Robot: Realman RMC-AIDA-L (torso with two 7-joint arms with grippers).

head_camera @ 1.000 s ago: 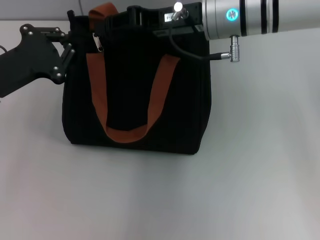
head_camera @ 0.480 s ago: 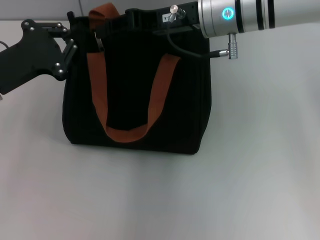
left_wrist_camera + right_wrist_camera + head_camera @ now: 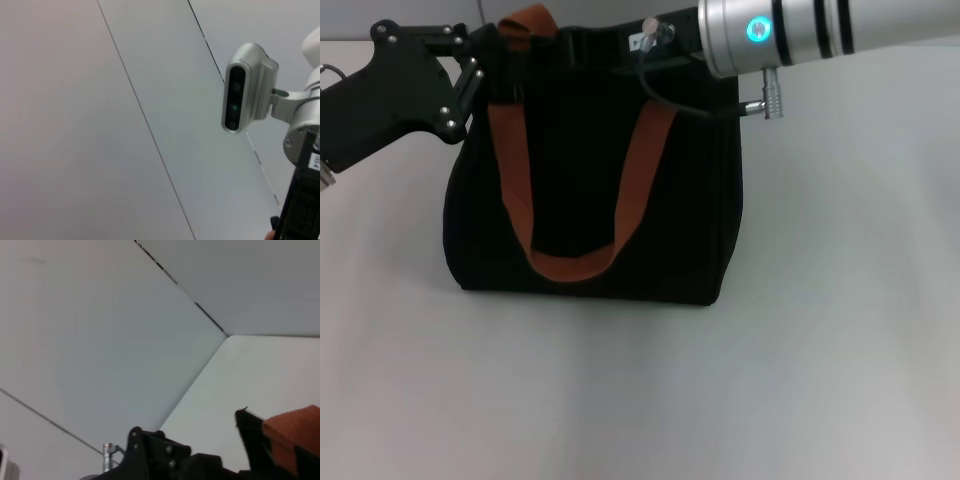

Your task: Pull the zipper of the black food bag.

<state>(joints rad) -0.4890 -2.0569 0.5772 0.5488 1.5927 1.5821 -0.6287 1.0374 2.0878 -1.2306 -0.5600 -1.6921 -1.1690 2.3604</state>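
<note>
Since a second ago the right arm has slid toward the robot's left and the left arm has moved up and slightly right at the top of the black food bag (image 3: 590,200), which stands upright on the white table (image 3: 820,350). The left gripper (image 3: 485,60) sits at the bag's top left corner by the orange strap (image 3: 510,150); the right gripper (image 3: 620,45) is over the top edge. The left claw looks closed, but I cannot tell its hold or the right claw's opening or hold, and the zipper is hidden.

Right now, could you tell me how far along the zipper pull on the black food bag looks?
Done: both grippers have reached the black food bag, which stands upright on the table. In hand: the left gripper is at the top left corner beside the orange handle, and the right gripper is on the top edge. Left: the zipper is hidden, so I cannot confirm any travel.
</note>
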